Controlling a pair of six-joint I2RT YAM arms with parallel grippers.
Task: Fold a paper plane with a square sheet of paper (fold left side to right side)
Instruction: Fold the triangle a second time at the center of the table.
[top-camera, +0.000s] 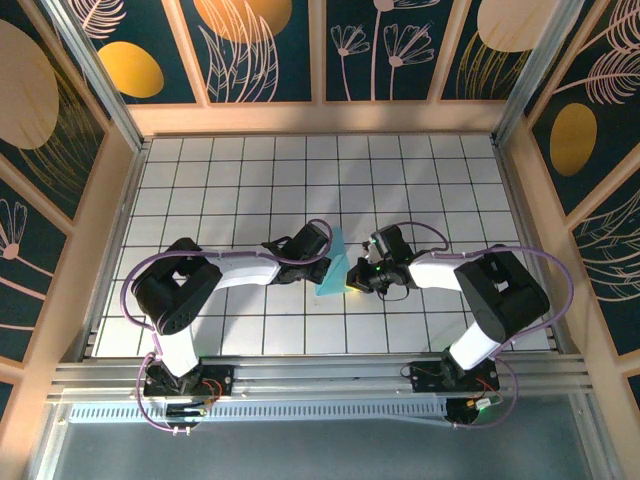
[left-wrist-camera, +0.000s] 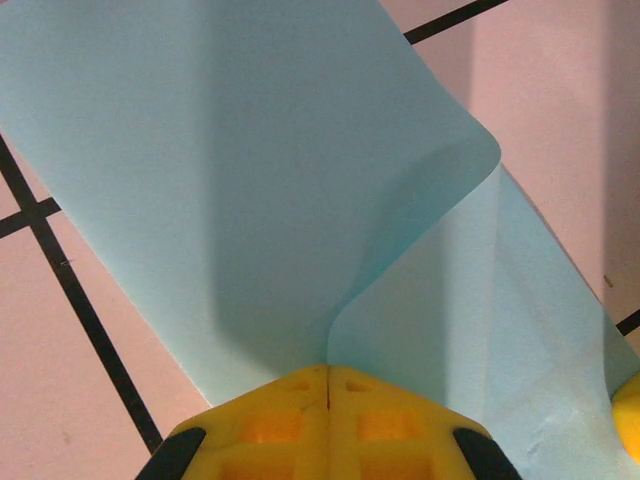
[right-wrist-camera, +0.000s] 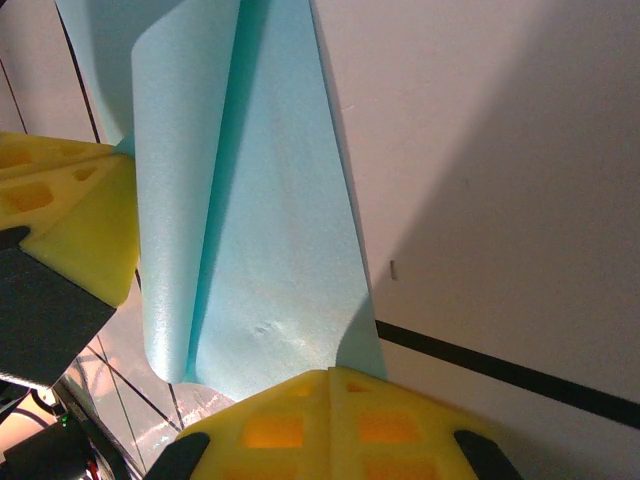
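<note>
1. One square sheet of paper (top-camera: 333, 262), light cyan, no second piece seen. From the top view it sits near the middle of the table (top-camera: 220, 180), lying on the surface between the two grippers, a little nearer the front edge than the back wall.
2. Look of the sheet: plain and thin, with no print. In the left wrist view the paper (left-wrist-camera: 250, 180) bends over on itself in a soft rounded curl, one layer lying over another, with no sharp crease pressed in. In the right wrist view the sheet (right-wrist-camera: 270, 230) shows a long fold-line shadow running its length and a small dimple low down.
3. Two grippers, each with two yellow fingers.
4. Left gripper (top-camera: 318, 268): in its own view the left gripper (left-wrist-camera: 328, 372) has the pads pressed together, seam closed, with the paper's edge pinched in the seam. It also shows at the left of the right wrist view (right-wrist-camera: 70, 220), touching the sheet.
5. Right gripper (top-camera: 355, 275): in its own view the right gripper (right-wrist-camera: 332, 378) has its pads together, and the sheet's lower edge runs into the tip, clamped there.
6. Two arms, reaching inward from either side, with the grippers close together and the paper between them.
7. The table is white tiles with black grid lines.
</note>
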